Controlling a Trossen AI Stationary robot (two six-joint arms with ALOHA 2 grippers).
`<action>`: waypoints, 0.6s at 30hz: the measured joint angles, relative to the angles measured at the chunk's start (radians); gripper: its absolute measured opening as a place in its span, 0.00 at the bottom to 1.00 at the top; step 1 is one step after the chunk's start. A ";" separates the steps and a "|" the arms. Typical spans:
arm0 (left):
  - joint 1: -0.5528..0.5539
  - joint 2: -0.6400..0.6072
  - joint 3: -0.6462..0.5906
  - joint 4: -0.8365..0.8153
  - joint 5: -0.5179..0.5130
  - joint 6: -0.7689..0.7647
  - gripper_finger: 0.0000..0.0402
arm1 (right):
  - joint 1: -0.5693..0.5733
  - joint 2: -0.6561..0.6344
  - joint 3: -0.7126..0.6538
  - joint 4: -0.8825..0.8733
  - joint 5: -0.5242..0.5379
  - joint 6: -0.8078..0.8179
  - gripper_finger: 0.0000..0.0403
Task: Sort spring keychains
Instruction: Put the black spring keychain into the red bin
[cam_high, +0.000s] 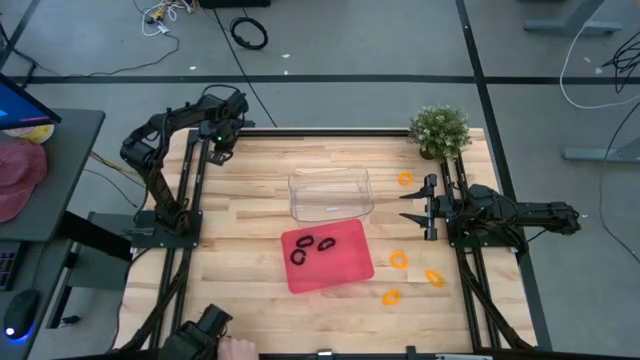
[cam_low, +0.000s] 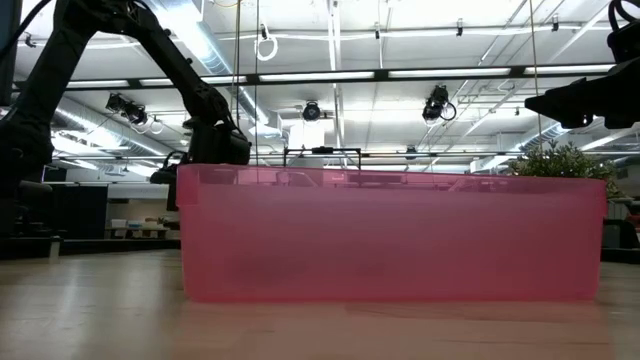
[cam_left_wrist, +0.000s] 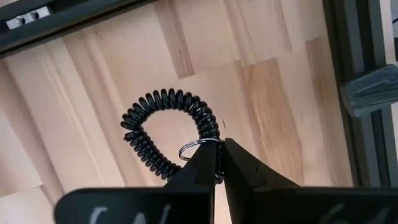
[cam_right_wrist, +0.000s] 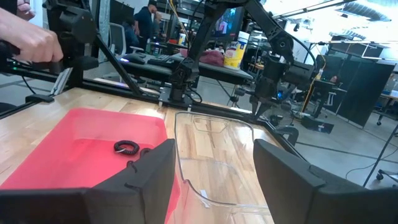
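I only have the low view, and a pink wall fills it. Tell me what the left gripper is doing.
Observer: The left gripper is shut on a black keychain, over the table's far left corner.
Operator: Now say what is in the tray.
Observer: The red tray holds three black loops.
Operator: Give me the orange ones.
Observer: Four orange keychains lie on the bare wood on the right arm's side. None is in the clear bin.
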 joint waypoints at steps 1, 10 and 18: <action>-0.003 -0.004 0.000 -0.003 0.000 0.000 0.03 | 0.000 0.000 0.000 0.000 0.000 0.000 0.55; -0.013 -0.055 0.000 -0.030 0.000 -0.015 0.03 | 0.000 0.000 0.000 0.000 0.000 0.000 0.55; -0.029 -0.120 0.000 -0.050 0.002 -0.025 0.03 | 0.000 0.000 0.000 0.000 0.000 0.000 0.55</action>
